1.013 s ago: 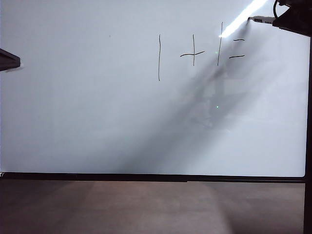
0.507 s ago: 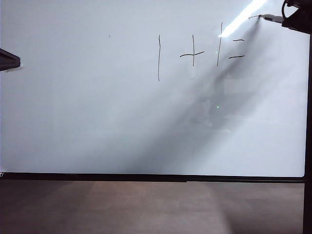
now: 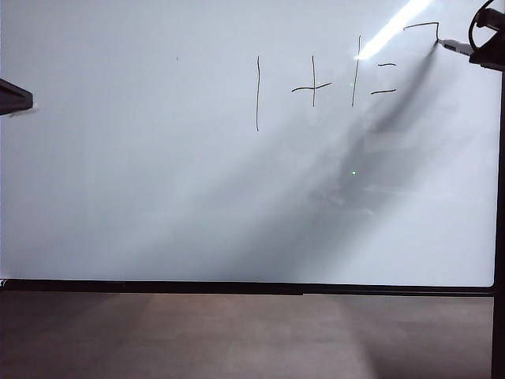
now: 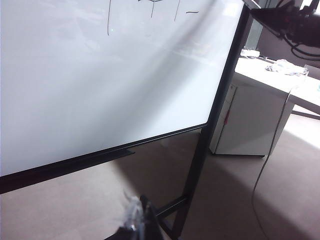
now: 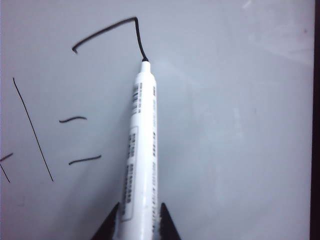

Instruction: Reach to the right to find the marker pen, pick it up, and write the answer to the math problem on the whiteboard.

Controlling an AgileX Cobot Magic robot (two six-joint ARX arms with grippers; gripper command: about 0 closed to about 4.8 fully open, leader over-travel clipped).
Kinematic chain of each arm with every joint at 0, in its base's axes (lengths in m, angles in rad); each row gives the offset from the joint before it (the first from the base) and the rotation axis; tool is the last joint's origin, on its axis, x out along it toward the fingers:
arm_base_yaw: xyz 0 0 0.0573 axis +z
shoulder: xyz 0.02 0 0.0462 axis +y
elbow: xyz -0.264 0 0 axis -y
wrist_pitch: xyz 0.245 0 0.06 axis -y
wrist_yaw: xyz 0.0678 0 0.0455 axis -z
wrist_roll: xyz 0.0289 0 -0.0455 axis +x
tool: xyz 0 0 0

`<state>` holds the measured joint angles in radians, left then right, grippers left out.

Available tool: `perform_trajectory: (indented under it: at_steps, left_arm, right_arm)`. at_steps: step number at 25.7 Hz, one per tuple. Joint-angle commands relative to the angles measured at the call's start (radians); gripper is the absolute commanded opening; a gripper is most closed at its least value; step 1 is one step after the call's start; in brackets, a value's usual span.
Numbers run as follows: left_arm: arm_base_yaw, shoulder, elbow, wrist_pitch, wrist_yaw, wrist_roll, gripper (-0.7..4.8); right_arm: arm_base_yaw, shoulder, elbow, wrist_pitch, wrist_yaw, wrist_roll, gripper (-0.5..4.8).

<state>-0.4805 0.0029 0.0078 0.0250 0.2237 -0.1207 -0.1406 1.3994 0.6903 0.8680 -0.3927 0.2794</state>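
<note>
— Two arms on this rig: where does each stand?
— At the exterior view's upper right edge, the right end effector (image 5: 139,222) is clamped on the marker pen (image 5: 140,145), a slim white barrel with a printed label, its dark tip touching the whiteboard (image 3: 158,197) at the foot of a fresh hooked stroke (image 5: 112,30).
— And the left end effector (image 3: 14,96)?
— A dark wedge at the left edge; it is closed, holding nothing.
— The math problem (image 3: 323,83)?
— Thin black strokes on glossy white, upper middle, just left of the tip.
</note>
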Motion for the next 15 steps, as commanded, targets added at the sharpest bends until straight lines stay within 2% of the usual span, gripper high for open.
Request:
perform_trajectory:
  at_steps: [1, 4, 8, 15]
  left_arm:
    - [0.001, 0.001, 0.001, 0.010, 0.001, 0.005, -0.05]
    - [0.001, 0.001, 0.001, 0.010, 0.000, 0.005, -0.04]
    - [0.001, 0.001, 0.001, 0.010, 0.001, 0.005, -0.04]
    - [0.001, 0.001, 0.001, 0.009, 0.001, 0.005, -0.05]
  right_arm:
    - [0.001, -0.002, -0.014, -0.003, 0.013, 0.003, -0.08]
    - [0.001, -0.002, -0.033, 0.014, 0.006, 0.007, -0.08]
    - [0.003, -0.030, -0.056, 0.052, -0.055, 0.035, -0.08]
    - [0.090, -0.002, -0.051, 0.059, -0.043, 0.027, -0.08]
